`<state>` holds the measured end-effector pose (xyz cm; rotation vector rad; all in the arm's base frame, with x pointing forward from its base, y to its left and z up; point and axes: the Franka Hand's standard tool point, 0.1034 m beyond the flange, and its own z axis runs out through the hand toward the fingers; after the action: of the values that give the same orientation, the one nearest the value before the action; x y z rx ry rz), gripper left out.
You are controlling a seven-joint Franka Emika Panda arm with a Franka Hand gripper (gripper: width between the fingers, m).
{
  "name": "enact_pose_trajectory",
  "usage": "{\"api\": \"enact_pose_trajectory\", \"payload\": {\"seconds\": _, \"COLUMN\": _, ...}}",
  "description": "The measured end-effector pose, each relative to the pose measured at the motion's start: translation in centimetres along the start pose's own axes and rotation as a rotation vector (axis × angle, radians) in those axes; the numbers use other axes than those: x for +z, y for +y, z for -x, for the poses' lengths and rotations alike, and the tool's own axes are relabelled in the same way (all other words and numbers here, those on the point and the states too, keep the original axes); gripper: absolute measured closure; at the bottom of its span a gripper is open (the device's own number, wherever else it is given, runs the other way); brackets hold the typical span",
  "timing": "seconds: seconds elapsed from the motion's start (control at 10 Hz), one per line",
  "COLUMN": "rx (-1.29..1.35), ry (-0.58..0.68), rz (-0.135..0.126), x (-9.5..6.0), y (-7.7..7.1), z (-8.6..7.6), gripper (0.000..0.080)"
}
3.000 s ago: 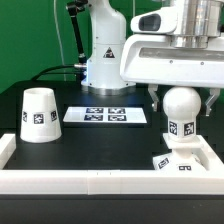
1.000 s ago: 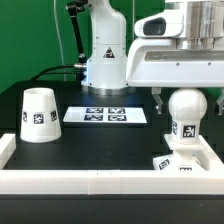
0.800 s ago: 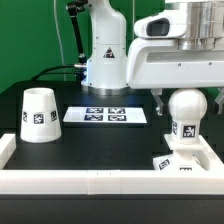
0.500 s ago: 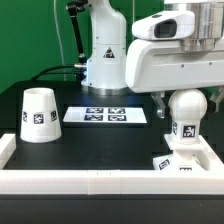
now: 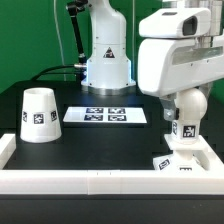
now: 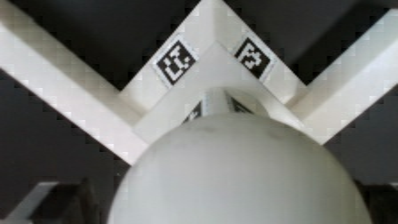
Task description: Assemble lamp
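Couldn't tell if the gripper [image 5: 184,110] was clamping the bulb [image 6: 222,170], so I worried a slip would knock it off the base [image 5: 171,164].

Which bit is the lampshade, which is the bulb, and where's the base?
shade [image 5: 38,100], exterior view, side wall above its tag.
bulb [image 5: 193,105], exterior view, round ball top.
base [image 5: 195,160], exterior view, flat top face by the stem.

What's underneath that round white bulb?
The white ball-topped bulb stands on the flat white square tagged base; the low white front wall hides the base's front edge.
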<state>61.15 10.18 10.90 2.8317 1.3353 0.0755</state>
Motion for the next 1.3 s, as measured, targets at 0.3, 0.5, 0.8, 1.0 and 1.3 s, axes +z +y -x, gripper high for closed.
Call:
{"api": "enact_pose_trajectory", "payload": {"seconds": 0.3, "rx": -0.245, "ry": -0.033, "rz": 0.015, "x": -0.04, "y": 0.09, "z": 0.15, "gripper": 0.0101}}
{"api": "enact_pose_trajectory", "payload": {"seconds": 0.5, "rx": -0.432, "ry": -0.056, "rz": 0.023, "x": -0.09, "y": 0.21, "z": -0.02, "gripper": 0.0101}}
{"api": "enact_pose_trajectory", "payload": {"seconds": 0.8, "rx": -0.563, "ry": -0.070, "rz": 0.032, "x": -0.13, "y": 0.48, "z": 0.14, "gripper": 0.0123}}
{"api": "enact_pose_trajectory", "payload": {"seconds": 1.0, "rx": -0.558, "ry": -0.071, "rz": 0.031, "x": -0.10, "y": 0.50, "z": 0.20, "gripper": 0.0224}}
{"api": "enact_pose_trajectory", "payload": {"seconds": 1.3, "rx": -0.504, "ry": -0.068, "rz": 0.034, "x": -0.13, "y": 0.68, "z": 0.42, "gripper": 0.0224}}
